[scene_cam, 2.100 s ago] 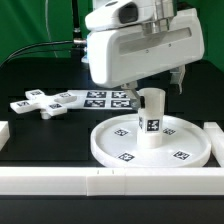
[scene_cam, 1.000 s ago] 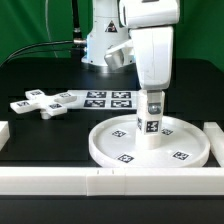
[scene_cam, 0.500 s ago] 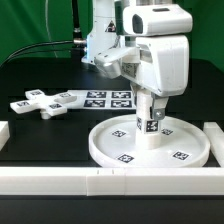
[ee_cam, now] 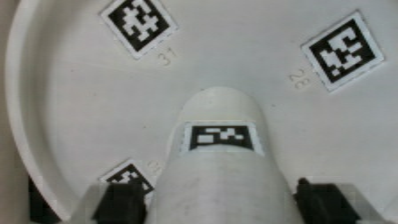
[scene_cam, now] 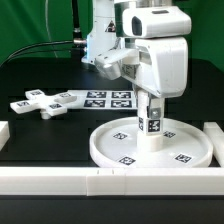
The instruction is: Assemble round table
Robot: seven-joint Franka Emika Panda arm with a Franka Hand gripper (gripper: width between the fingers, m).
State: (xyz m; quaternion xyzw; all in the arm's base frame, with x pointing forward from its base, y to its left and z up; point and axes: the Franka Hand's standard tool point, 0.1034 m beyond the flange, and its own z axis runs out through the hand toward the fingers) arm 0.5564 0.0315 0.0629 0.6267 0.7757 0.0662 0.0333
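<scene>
The short white post (scene_cam: 152,128) stands upright on the middle of the large rimmed round disc (scene_cam: 186,141), its tag facing the camera. My gripper (scene_cam: 150,104) comes down from above with a finger on each side of the post's upper part, shut on it. In the wrist view the post (ee_cam: 222,150) fills the space between the two dark fingers (ee_cam: 118,203), with the disc (ee_cam: 214,50) and its tags below; the gripper (ee_cam: 217,206) straddles the post. The cross-shaped piece (scene_cam: 40,102) lies flat on the black table at the exterior view's left, apart from the gripper.
The marker board (scene_cam: 108,98) lies flat behind the disc, beside the cross-shaped piece. A long white rail (scene_cam: 100,182) runs along the front, with shorter rail ends at the exterior view's right (scene_cam: 215,133) and left (scene_cam: 4,132).
The hand came down over the post and has turned about its vertical axis since the earliest frames. The post's tag has shifted a little. The cross-shaped piece has not moved.
</scene>
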